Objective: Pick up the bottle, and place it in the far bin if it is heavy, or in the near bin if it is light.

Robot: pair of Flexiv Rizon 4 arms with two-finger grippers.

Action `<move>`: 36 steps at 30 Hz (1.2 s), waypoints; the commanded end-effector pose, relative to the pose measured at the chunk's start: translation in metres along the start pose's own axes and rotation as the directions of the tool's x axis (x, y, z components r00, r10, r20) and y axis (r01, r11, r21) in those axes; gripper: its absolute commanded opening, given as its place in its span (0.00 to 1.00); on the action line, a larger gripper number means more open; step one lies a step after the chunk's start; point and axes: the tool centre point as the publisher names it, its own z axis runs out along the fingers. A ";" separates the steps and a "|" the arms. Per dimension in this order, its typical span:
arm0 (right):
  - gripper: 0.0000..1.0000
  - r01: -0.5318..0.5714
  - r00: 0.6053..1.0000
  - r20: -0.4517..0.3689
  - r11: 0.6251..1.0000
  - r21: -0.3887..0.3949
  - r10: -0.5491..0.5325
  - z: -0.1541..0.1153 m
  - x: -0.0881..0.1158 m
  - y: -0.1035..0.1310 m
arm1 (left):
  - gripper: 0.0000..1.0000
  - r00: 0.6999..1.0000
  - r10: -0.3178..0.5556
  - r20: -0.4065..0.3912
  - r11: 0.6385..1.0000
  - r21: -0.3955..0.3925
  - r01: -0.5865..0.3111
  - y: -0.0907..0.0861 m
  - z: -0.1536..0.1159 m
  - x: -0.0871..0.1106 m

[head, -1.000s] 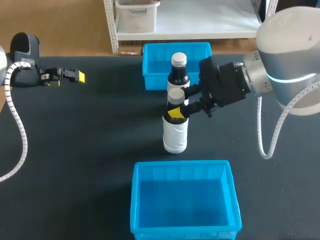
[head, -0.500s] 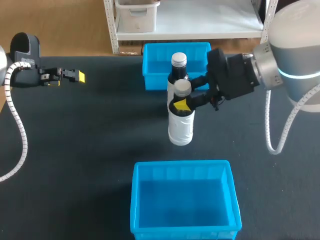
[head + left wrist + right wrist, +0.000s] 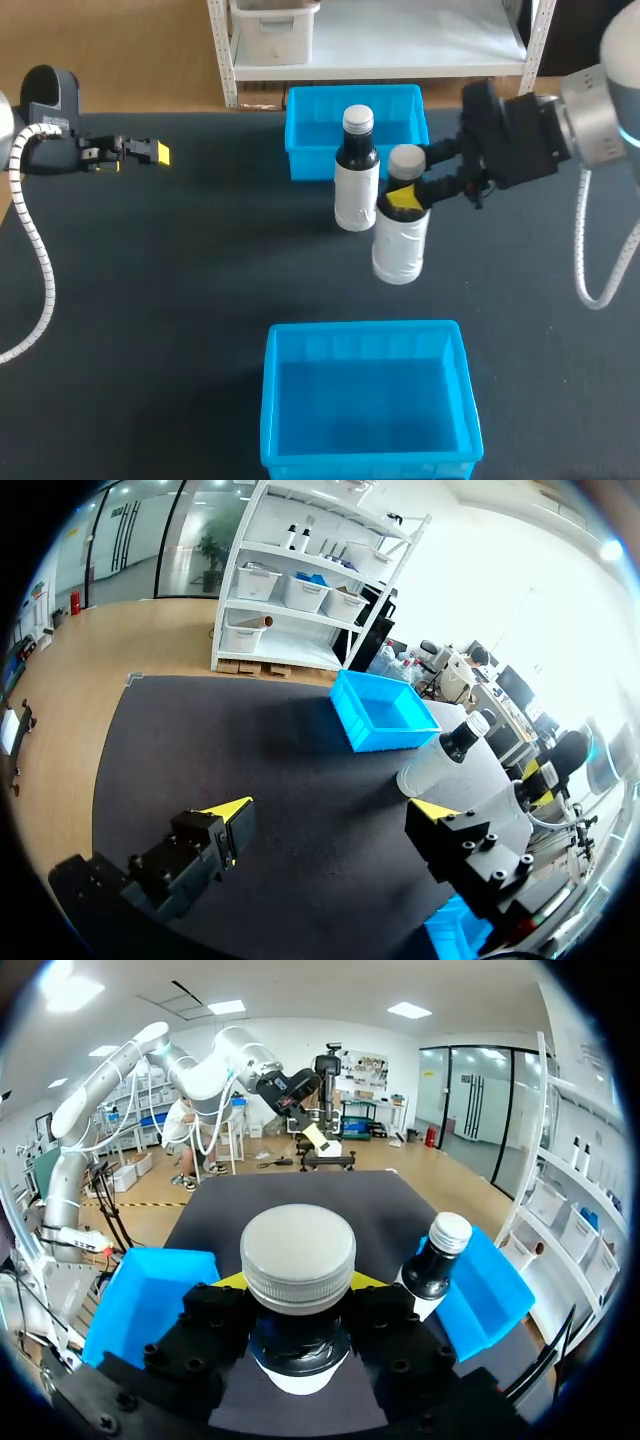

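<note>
**Bottle Held Up High, Waiting for a Bin**

Holding the bottle by its dark neck with the right gripper, just under the white cap. Squeezed on that neck from two sides, with a yellow tip on each side. Gripped up high like this, most likely, to let the white body hang straight down and to feel how hard it pulls. Upright, not tipped. Looks lifted a little off the table, though hard to be sure from above. Hanging between the two bins, a bit right of the middle.

Just to the left of it and a little farther away, a second bottle, standing alone right in front of the far bin. Very close to the held one, but not touching it, going by the right wrist view.

On the near side, the near bin, open at the top and ready.

Far off at the left, toward the far edge, the left gripper. Spread wide open, with nothing in it. Kept back there, most likely, to leave room for the right arm.

Impossible to tell heavy from light by looking. For a heavy bottle, a trip to the far bin. For a light one, a short trip to the near bin. On the way to the far bin, better to go up and around the second bottle, to avoid knocking it over.
</note>
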 end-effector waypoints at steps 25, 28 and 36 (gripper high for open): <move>0.00 -0.004 1.000 -0.025 1.000 0.003 0.004 -0.126 0.028 -0.052 | 1.00 1.000 0.000 0.000 1.000 0.000 0.000 0.000 0.000 0.000; 0.00 0.011 1.000 -0.024 1.000 -0.002 -0.011 -0.136 0.029 -0.056 | 1.00 1.000 0.000 0.000 1.000 0.000 0.000 0.000 0.000 0.000; 0.00 0.027 1.000 -0.002 0.999 -0.024 -0.027 -0.150 0.037 -0.062 | 1.00 1.000 0.000 0.000 1.000 0.000 0.000 0.000 0.000 0.000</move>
